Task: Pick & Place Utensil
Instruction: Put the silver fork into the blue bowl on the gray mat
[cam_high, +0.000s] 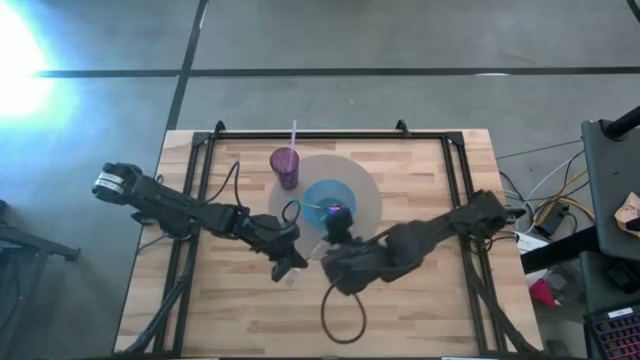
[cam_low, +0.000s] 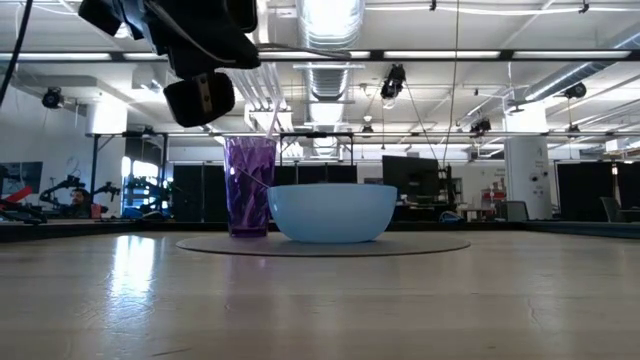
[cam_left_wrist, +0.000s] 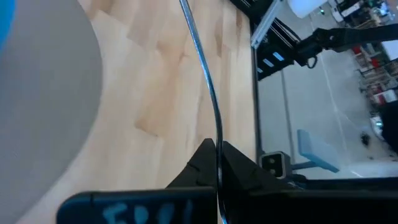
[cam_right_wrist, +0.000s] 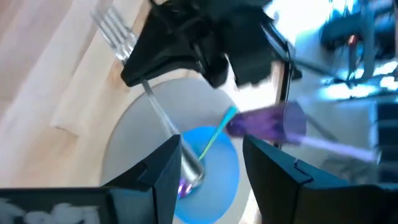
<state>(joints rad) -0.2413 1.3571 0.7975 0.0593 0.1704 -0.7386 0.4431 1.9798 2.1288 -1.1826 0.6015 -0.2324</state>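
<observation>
A metal fork (cam_right_wrist: 160, 117) hangs in the air over the edge of the round grey mat (cam_high: 368, 190). Its tines (cam_right_wrist: 115, 31) point away from the blue bowl (cam_high: 330, 200), and its handle end (cam_right_wrist: 194, 174) is over the bowl. My left gripper (cam_high: 292, 268) is shut on the fork. My right gripper (cam_right_wrist: 211, 171) hovers open above the bowl, higher than the fork's handle end, with nothing held between its fingers. A purple cup (cam_high: 285, 165) with a straw stands on the mat beside the bowl. My left gripper pinches the fork's thin shaft (cam_left_wrist: 217, 163) between its two shut fingers, on the part nearer the tines. The rest of the shaft runs out ahead of the fingertips (cam_left_wrist: 205, 152) toward the bowl. The fork is lifted clear of the table and slants over the wood and the mat.
The bowl (cam_low: 332, 212) and the cup (cam_low: 249, 185) stand close together on the mat at the table's middle. A black frame (cam_high: 455, 160) runs along the table's left, right and far edges. Bare wood lies along the near side.
</observation>
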